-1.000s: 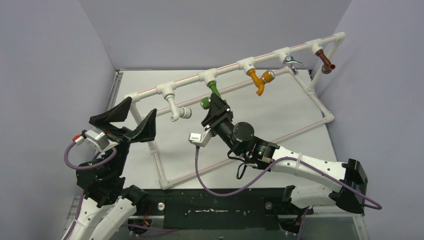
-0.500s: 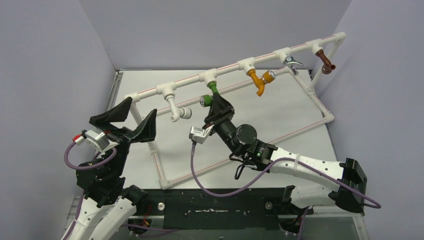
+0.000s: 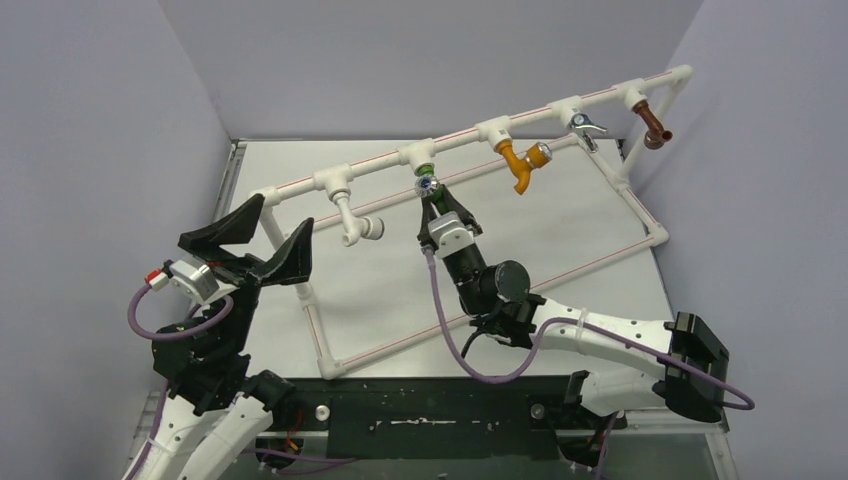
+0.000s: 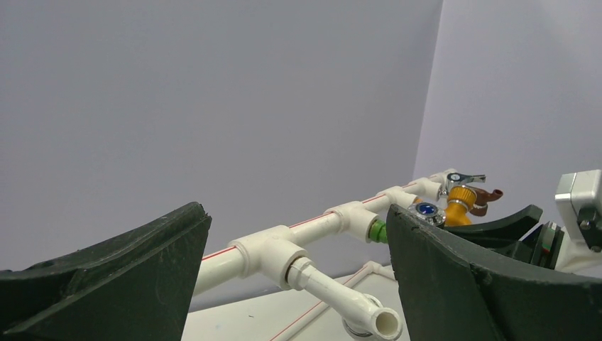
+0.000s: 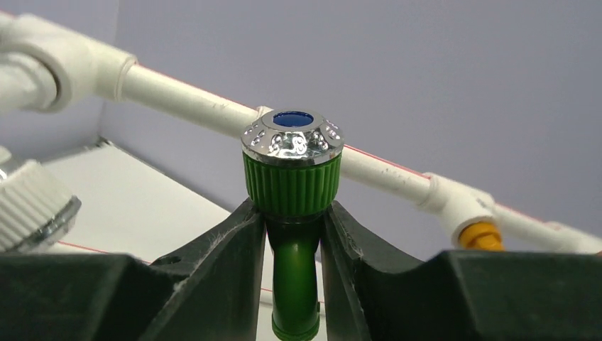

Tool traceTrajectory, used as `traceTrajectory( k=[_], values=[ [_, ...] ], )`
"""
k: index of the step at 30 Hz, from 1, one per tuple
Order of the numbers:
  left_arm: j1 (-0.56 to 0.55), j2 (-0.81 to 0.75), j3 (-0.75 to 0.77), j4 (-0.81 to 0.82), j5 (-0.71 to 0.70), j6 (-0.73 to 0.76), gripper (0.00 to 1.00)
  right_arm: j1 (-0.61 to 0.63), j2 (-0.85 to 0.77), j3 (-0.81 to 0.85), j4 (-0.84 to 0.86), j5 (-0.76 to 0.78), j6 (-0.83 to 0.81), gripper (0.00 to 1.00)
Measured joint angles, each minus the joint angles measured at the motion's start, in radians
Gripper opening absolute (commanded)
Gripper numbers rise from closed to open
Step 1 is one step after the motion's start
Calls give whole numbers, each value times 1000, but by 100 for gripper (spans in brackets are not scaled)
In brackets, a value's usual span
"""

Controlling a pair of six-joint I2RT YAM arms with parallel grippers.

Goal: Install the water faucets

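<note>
- Green tap [image 3: 426, 178]: up on the top bar of the white pipe frame [image 3: 460, 138], hanging from a joint between the white tap [image 3: 352, 222] and the orange tap [image 3: 518, 163].
- Squeezed at its thin neck by the right fingers [image 3: 437, 205], one on each side, both touching it.
- Closed tight on the green tap, with the ribbed green knob just above the tips.
- On top of that knob, a shiny silver cap with a blue dot, seen close up from the right wrist.
- Long reach by the right arm [image 3: 600, 330], from the near right corner, over the surface [image 3: 540, 235], up to the bar.
- Spread wide and holding nothing: left fingers [image 3: 283, 212].
- Raised near the left end of the frame, not gripping any tap.
- From the left wrist, round open mouth of the white tap seen low down between the two black fingers.
- Further right on the same bar: silver tap [image 3: 585, 123], then brown tap [image 3: 652, 124] near the far right corner.
- All five taps in one row under the bar: white, green, orange, silver, brown, going left to right.
- Bottom part of the frame flat on the surface, with thin red stripes along the pipes.
</note>
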Motion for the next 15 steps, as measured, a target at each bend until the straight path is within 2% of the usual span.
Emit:
traceTrajectory(
  k=[6,15],
  values=[
    [0,-1,0,0,0,0,94,-15,5,-15,106,82,339,0],
    [0,-3,0,0,0,0,94,-61,-5,-14,72,187,937,0]
  ],
)
